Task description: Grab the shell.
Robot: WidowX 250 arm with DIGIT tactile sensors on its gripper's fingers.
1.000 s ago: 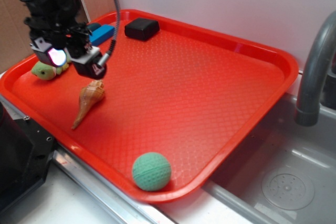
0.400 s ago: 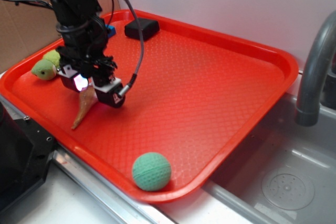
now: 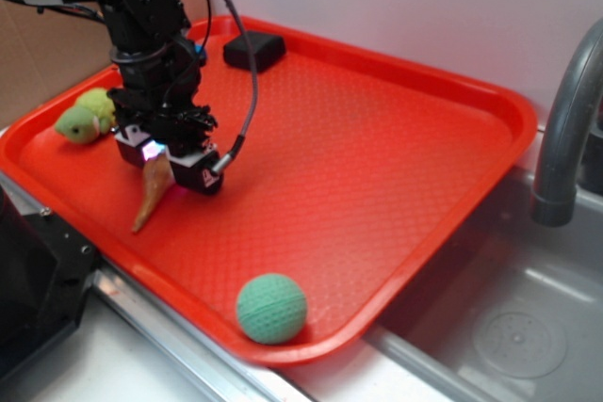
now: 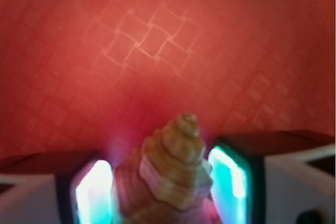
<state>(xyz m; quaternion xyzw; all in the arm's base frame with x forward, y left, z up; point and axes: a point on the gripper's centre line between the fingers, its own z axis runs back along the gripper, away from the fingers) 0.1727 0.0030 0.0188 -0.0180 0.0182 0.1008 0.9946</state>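
The tan-orange shell (image 3: pixel 151 193) lies on the red tray (image 3: pixel 377 148) near its left front edge, with its pointed tip toward the rim. My gripper (image 3: pixel 168 165) has come down over its knobby body. In the wrist view the shell (image 4: pixel 176 171) fills the gap between the two glowing pads (image 4: pixel 231 182), and both pads press on its sides. The gripper (image 4: pixel 163 192) is shut on the shell, which still rests on the tray.
A green plush turtle (image 3: pixel 83 118) lies just left of the gripper. A green ball (image 3: pixel 271 308) sits at the tray's front edge. A black block (image 3: pixel 254 49) is at the back. A grey faucet (image 3: pixel 565 129) and sink (image 3: pixel 509 327) are at the right.
The gripper moved right and down from above the turtle onto the shell, and its jaws closed in on the shell's body. The shell has stayed in place.
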